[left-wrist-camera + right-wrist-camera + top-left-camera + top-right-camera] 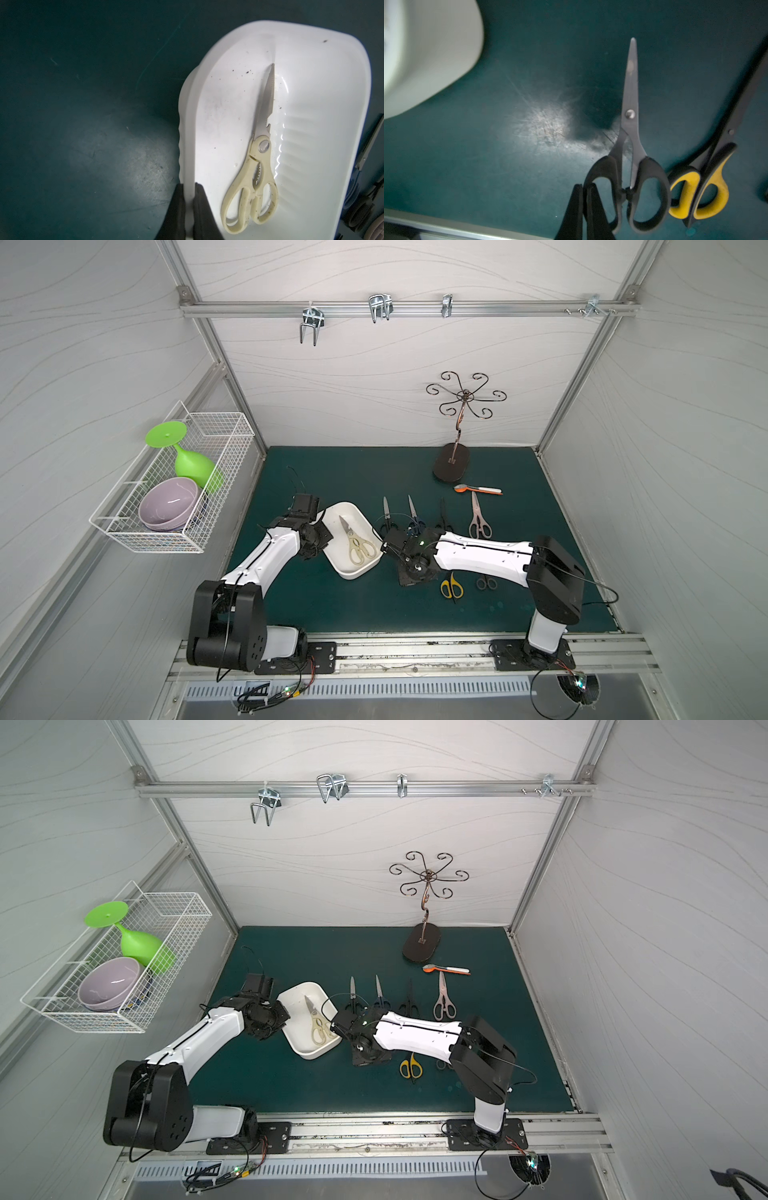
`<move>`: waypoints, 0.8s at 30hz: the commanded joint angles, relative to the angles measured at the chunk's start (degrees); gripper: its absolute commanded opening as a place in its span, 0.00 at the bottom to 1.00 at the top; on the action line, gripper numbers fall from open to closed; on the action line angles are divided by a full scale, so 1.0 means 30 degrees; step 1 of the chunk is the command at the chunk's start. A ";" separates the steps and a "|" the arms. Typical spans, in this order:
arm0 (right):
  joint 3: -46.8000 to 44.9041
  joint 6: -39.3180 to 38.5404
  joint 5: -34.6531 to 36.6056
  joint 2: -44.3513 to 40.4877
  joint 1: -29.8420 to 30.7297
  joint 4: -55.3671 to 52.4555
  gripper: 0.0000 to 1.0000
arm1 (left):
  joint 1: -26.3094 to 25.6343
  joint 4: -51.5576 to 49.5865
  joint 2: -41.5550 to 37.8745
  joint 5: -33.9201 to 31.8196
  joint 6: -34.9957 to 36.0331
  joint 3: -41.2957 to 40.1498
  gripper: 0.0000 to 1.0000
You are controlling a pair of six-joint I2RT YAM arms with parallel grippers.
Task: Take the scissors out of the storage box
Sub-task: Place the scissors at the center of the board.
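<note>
Left pincer (189,187) pinched the storage box (311,45) wall.
Right pincer (585,187) pinched black scissors (631,93); cream scissors (264,145) lay inside.

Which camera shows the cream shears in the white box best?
The left wrist view: the cream shears lie whole and close up in the storage box. Both top views show them small and distant. The right wrist view shows only the box's outer wall.
</note>
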 commanded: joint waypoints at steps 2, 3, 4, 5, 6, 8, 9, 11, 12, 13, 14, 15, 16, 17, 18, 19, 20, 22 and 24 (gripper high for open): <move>-0.0582 0.0590 0.0240 -0.0788 0.0174 0.0686 0.00 | 0.0106 0.0690 -0.0816 0.0086 0.0058 0.0156 0.00; -0.0690 0.0544 0.0373 -0.0846 0.0200 0.0734 0.00 | 0.0106 0.0697 -0.0855 0.0086 0.0030 0.0092 0.00; -0.0823 0.0567 0.0426 -0.0808 0.0214 0.0720 0.00 | 0.0106 0.0697 -0.0904 0.0074 -0.0023 0.0033 0.00; -0.1004 0.0627 0.0358 -0.0805 0.0178 0.0776 0.00 | 0.0106 0.0697 -0.0930 0.0083 -0.0058 -0.0049 0.00; -0.1147 0.0629 0.0254 -0.0759 0.0185 0.0944 0.00 | 0.0106 0.0718 -0.0944 0.0105 -0.0071 -0.0106 0.00; -0.1419 0.0690 -0.0101 -0.0699 0.0156 0.1378 0.00 | 0.0106 0.0719 -0.0971 0.0107 -0.0100 -0.0206 0.00; -0.1411 0.0611 -0.0172 -0.0681 0.0155 0.1562 0.00 | 0.0104 0.0696 -0.0959 0.0108 -0.0095 -0.0256 0.00; -0.1326 0.0505 -0.0348 -0.0422 0.0123 0.1770 0.00 | 0.0106 0.0641 -0.0972 0.0079 -0.0090 -0.0211 0.00; -0.1326 0.0512 -0.0451 -0.0325 0.0098 0.1852 0.00 | 0.0106 0.0624 -0.0959 0.0079 -0.0046 -0.0192 0.00; -0.1379 0.0512 -0.0628 -0.0259 0.0053 0.2038 0.00 | 0.0106 0.0569 -0.0915 0.0086 -0.0022 -0.0179 0.00; -0.1466 0.0486 -0.0801 -0.0184 0.0017 0.2283 0.00 | 0.0106 0.0534 -0.0898 0.0012 0.0005 -0.0146 0.00; -0.1617 0.0503 -0.0992 -0.0137 -0.0019 0.2513 0.00 | 0.0106 0.0499 -0.0911 -0.0036 -0.0001 -0.0133 0.00; -0.1670 0.0548 -0.1098 -0.0034 -0.0107 0.2596 0.00 | 0.0106 0.0487 -0.0944 -0.0082 0.0040 -0.0147 0.00; -0.1706 0.0591 -0.1205 0.0016 -0.0153 0.2666 0.00 | 0.0106 0.0467 -0.0972 -0.0096 0.0054 -0.0142 0.00; -0.1751 0.0585 -0.1275 0.0073 -0.0224 0.2711 0.00 | 0.0106 0.0419 -0.0973 -0.0140 0.0069 -0.0103 0.00; -0.1799 0.0656 -0.1372 0.0137 -0.0282 0.2741 0.00 | 0.0100 0.0383 -0.0975 -0.0173 0.0100 -0.0103 0.00; -0.1819 0.0688 -0.1433 0.0211 -0.0338 0.2741 0.00 | 0.0106 0.0397 -0.0979 -0.0184 0.0102 -0.0095 0.00; -0.1731 0.0745 -0.1415 0.0403 -0.0401 0.2560 0.00 | 0.0106 0.0402 -0.0972 -0.0157 0.0087 -0.0099 0.00; -0.1616 0.0845 -0.1325 0.0570 -0.0403 0.2293 0.00 | 0.0106 0.0400 -0.0946 -0.0172 0.0087 -0.0162 0.00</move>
